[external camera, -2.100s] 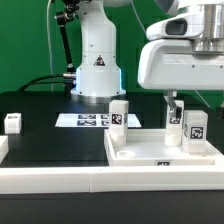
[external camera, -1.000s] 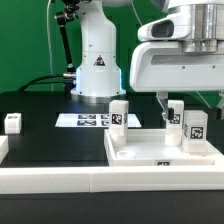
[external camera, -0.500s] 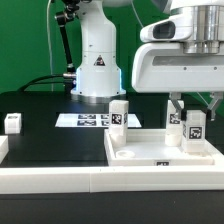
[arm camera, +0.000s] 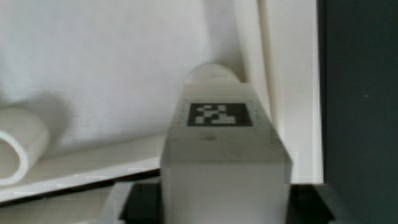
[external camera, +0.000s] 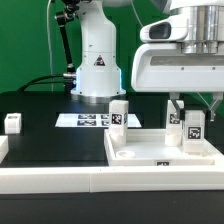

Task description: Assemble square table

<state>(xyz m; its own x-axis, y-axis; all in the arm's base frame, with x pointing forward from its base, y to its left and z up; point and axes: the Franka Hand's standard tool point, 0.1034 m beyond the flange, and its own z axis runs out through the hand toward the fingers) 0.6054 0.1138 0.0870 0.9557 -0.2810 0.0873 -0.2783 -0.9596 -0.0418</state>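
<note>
Four legs: all show in the exterior view, three at the slab and one apart from it.
Slab (external camera: 150,150): lies flat on the table (external camera: 50,140) with its rims up, toward the exterior view's right and just behind the rail (external camera: 60,182).
Held leg (external camera: 176,119): upright over the far right part of the slab, close beside a rim.
Fingers (arm camera: 132,203): closed on the held leg, one pad against each side in the wrist view. They hold nothing else.
Gripper (external camera: 177,108): points straight down. Judged reason: this keeps the leg square to the slab so that it goes down true.
Rear leg (external camera: 194,128): stands upright on the slab just behind the held leg. Judged risk: contact if the gripper drifts toward it.
Corner leg (external camera: 119,114): upright at the slab's far corner on the exterior view's left. Whether it is seated cannot be told.
Loose leg (external camera: 12,122): on the table, well apart on the exterior view's left, probably waiting for a later step.
Step in hand: judged to be seating the held leg. Whether its foot touches the slab cannot be told.
</note>
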